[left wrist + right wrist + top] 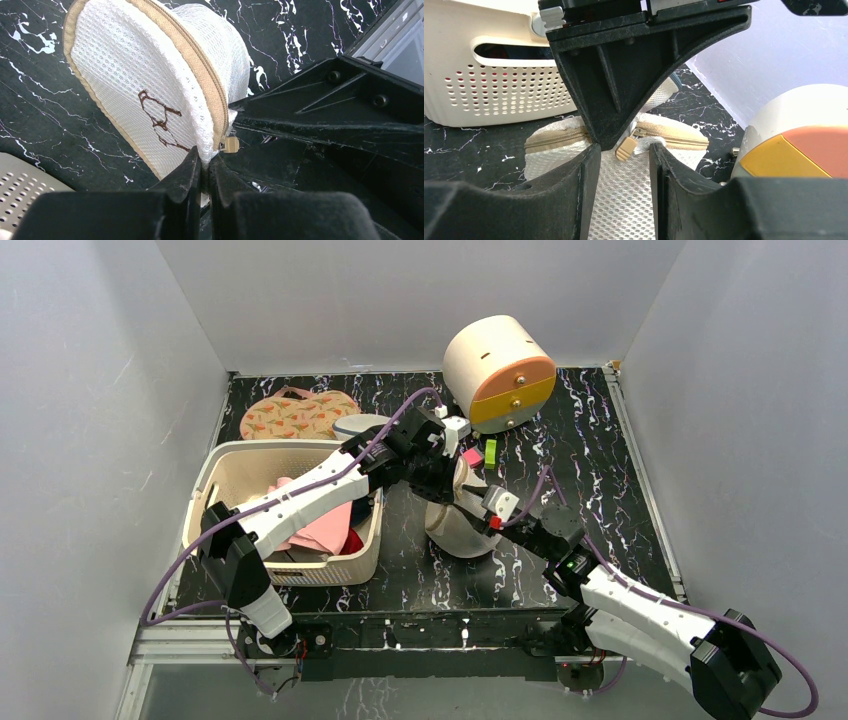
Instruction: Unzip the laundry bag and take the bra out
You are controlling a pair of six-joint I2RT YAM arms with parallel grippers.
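The laundry bag [452,532] is a cream-white mesh cylinder tipped on its side mid-table, its tan zip closed. The brown bra drawing on its flat top [160,120] shows in the left wrist view. My left gripper [205,159] is shut on the bag's mesh just beside the tan zip pull [231,145]; from above it [458,472] is at the bag's upper edge. My right gripper [625,148] is open, its fingers on either side of the zip pull [626,148], not touching it; from above it [482,508] is at the bag's right. The bra itself is hidden.
A white perforated basket [215,472] holding clothes stands at the left, also seen in the right wrist view [499,90]. A floral orange pouch [295,415] lies behind it. A cream tub with orange and yellow face [500,370] stands at the back, small pink [472,456] and green [490,451] blocks before it.
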